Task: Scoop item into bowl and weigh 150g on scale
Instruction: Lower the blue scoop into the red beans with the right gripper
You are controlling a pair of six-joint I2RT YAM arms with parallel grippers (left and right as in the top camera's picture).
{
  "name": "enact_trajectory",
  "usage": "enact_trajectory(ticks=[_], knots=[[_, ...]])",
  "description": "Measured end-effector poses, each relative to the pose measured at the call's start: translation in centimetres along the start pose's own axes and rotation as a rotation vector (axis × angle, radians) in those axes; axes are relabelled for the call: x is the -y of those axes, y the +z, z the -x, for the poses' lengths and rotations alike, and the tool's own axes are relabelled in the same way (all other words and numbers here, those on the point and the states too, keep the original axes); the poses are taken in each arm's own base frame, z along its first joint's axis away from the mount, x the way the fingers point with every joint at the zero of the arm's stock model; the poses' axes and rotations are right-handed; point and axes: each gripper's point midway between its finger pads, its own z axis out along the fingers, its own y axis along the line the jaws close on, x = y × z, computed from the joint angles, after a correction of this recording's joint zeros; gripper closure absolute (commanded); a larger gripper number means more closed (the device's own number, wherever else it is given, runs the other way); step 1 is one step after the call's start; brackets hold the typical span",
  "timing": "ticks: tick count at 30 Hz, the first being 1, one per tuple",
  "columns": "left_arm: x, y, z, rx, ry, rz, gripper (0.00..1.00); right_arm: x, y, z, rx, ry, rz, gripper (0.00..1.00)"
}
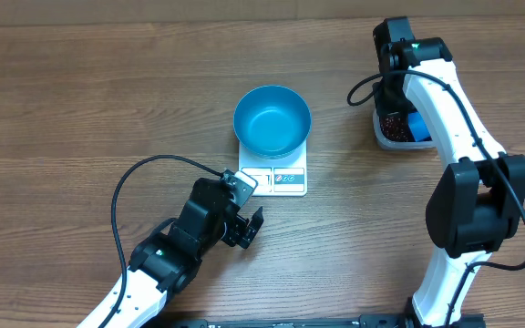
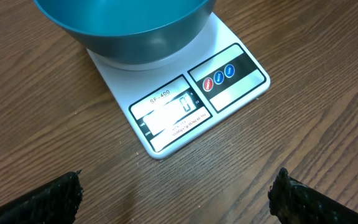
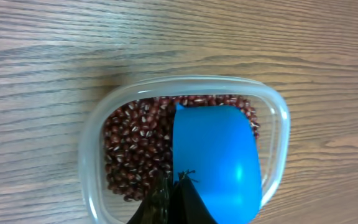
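The blue bowl (image 1: 272, 118) (image 2: 129, 25) stands empty on the white scale (image 1: 287, 179) (image 2: 229, 81), whose display reads zero. My left gripper (image 1: 249, 228) (image 2: 179, 186) hovers open over bare table just in front of the scale, nothing between its fingers. Red-brown beans (image 3: 135, 143) (image 1: 392, 123) fill a clear tub (image 3: 92, 137) at the far right. My right gripper (image 3: 176, 180) (image 1: 397, 98) is shut over the tub at the near end of a small blue scoop (image 3: 219, 155) (image 1: 418, 126); the scoop's handle is hidden behind the fingers. No beans show in the scoop.
The clear tub (image 1: 381, 138) sits beside the right arm's white forearm (image 1: 454, 109), well to the right of the scale. A black cable (image 1: 130, 182) arcs from the left gripper along the left arm. Bare wood lies between scale and tub.
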Motion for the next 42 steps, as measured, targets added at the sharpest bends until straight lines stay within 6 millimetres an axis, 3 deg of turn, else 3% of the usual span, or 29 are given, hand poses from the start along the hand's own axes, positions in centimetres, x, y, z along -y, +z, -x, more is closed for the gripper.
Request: enact_trajectory(ticks=[42], knots=[[0.00,0.00,0.00,0.000,0.000,0.000,0.01,-0.65,0.17,-0.54,-0.049,0.129,0.287,0.96]])
